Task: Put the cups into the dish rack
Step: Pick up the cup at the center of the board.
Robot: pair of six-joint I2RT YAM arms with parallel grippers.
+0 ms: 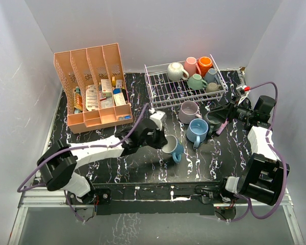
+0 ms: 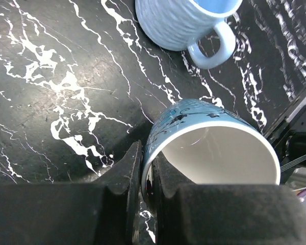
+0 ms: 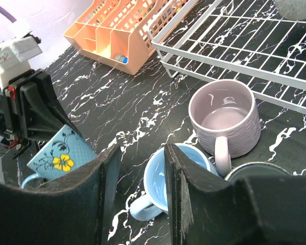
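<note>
A salmon organizer (image 1: 92,87) stands at the far left of the bench (image 1: 117,163). Near the middle, the left tool (image 2: 145,173) is clamped on the rim of a tilted teal mug (image 1: 174,149), one finger inside and one outside. Just right stand a blue mug (image 1: 197,131), a lilac mug (image 1: 188,111) and a grey mug (image 1: 214,120). Beyond them the rack (image 1: 163,94) holds six mugs (image 1: 196,81) at its right end. The right tool (image 3: 141,158) hangs by the grey mug, jaws apart and empty.

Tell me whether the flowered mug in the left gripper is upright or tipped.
Tipped: the mug lies over on its side, its empty mouth facing the left gripper, which pinches its rim.
</note>
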